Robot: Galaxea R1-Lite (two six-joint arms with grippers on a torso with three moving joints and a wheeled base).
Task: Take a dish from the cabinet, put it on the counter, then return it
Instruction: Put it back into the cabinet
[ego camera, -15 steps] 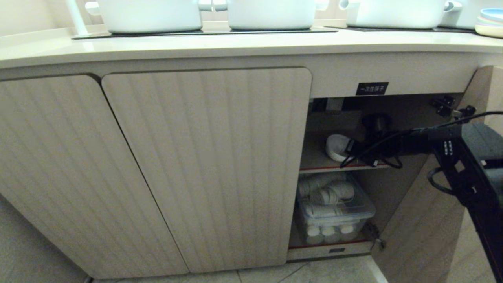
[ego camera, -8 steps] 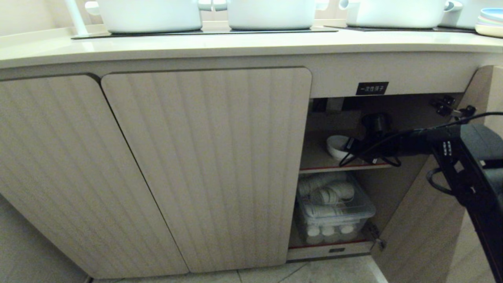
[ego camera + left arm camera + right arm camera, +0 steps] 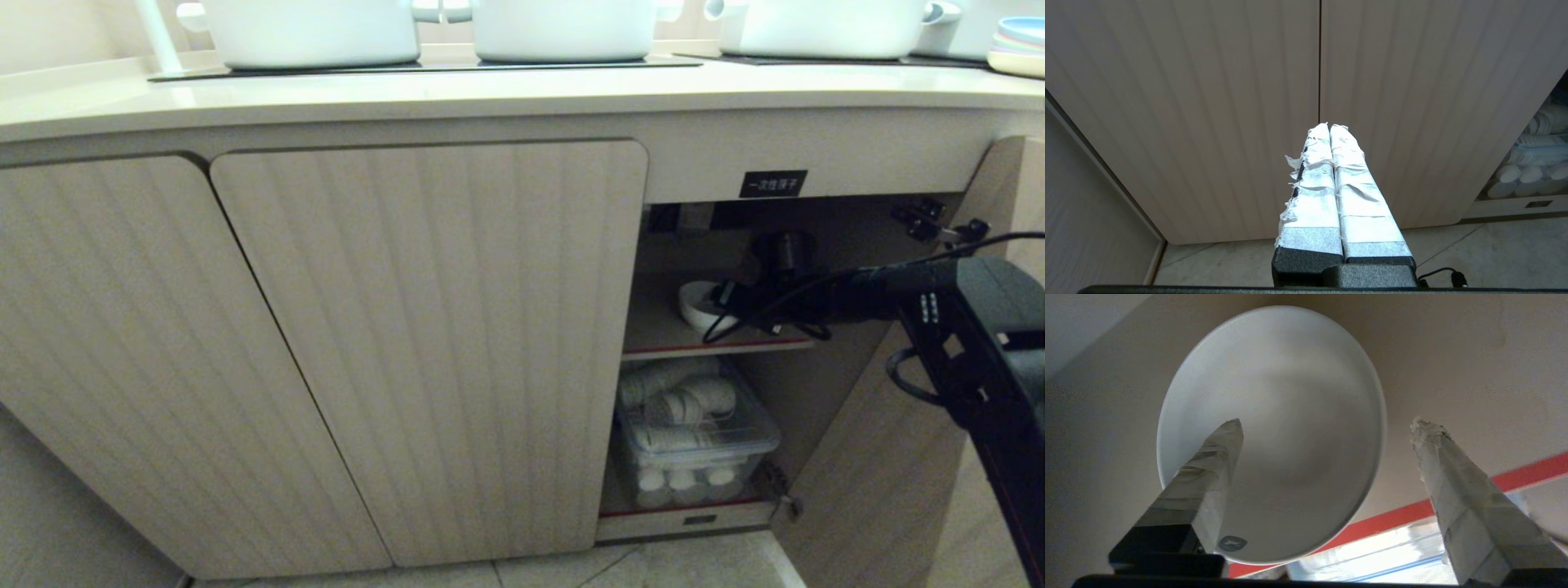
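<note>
Release | right gripper [image 3: 1327,424] fingers now spread, dish [image 3: 1290,416] left upright on cabinet [image 3: 424,351] shelf | you're clear to withdraw; left gripper [image 3: 1329,126] pressed together.

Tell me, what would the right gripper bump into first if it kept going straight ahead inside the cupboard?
Probably the white bowl on the upper shelf: the open right gripper has one finger already over it. Beyond the bowl looks like the cabinet's back wall, though depth is unclear.

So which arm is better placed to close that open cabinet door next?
Probably right. The right gripper is inside the cabinet, jaws open at the dish on the upper shelf, and the open door is beside its arm. The left gripper, jaws shut, faces the closed doors.
</note>
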